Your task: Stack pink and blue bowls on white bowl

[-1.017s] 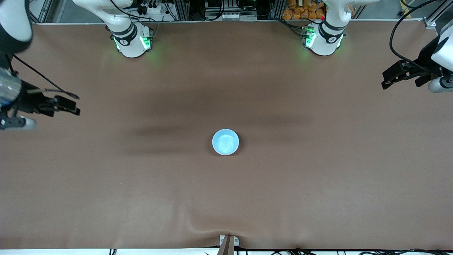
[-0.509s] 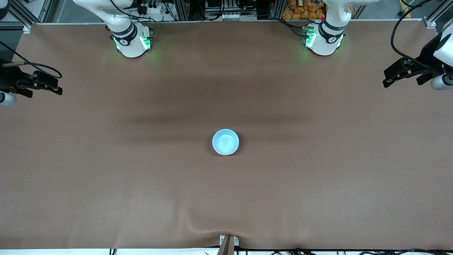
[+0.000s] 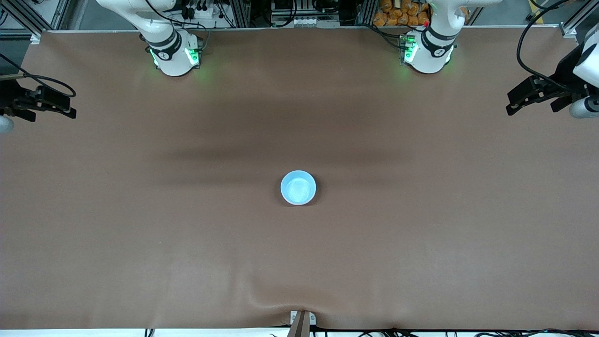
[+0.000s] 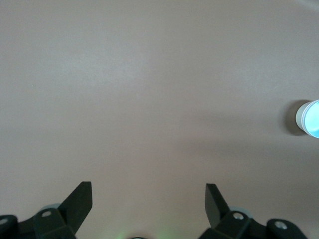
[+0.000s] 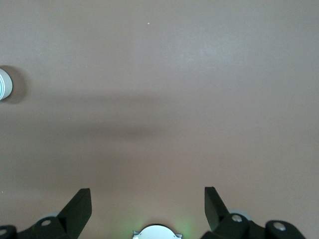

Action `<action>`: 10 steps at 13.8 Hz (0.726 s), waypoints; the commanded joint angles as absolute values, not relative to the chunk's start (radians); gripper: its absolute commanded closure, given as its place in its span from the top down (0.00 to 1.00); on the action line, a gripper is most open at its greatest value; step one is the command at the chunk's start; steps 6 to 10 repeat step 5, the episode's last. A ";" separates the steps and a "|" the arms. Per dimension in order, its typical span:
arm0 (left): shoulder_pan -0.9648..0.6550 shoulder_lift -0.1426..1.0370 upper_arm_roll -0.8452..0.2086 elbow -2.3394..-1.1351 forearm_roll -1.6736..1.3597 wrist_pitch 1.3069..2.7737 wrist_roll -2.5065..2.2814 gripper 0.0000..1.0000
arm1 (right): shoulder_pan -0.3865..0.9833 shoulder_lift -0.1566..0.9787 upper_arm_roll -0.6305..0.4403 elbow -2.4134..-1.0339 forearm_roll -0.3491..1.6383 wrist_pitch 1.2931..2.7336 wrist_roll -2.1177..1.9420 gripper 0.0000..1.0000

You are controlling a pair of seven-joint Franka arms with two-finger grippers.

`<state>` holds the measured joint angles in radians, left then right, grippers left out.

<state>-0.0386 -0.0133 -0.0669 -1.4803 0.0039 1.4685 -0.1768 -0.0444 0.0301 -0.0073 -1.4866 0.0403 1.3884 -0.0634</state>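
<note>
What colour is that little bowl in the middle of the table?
Light sky blue inside; the bowl shows best in the front view.

The right pincer (image 3: 68,106) has pulled back toward its own table end.

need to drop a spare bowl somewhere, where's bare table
Nearly all of the brown table is bare. The only thing on it is the stack of bowls, blue on top, mid-table. Left gripper and right gripper, both open, hang over the table's two ends. Nowhere is crowded.
</note>
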 commanded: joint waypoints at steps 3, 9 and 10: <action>-0.048 -0.028 -0.061 -1.488 0.005 1.463 -0.170 1.00 | -0.064 0.021 0.009 -1.477 0.035 1.377 0.026 1.00; -0.046 -0.029 -0.061 -1.488 0.002 1.463 -0.172 1.00 | -0.064 0.021 0.009 -1.477 0.035 1.382 0.026 1.00; -0.046 -0.029 -0.061 -1.488 0.002 1.463 -0.172 1.00 | -0.064 0.021 0.009 -1.477 0.035 1.382 0.026 1.00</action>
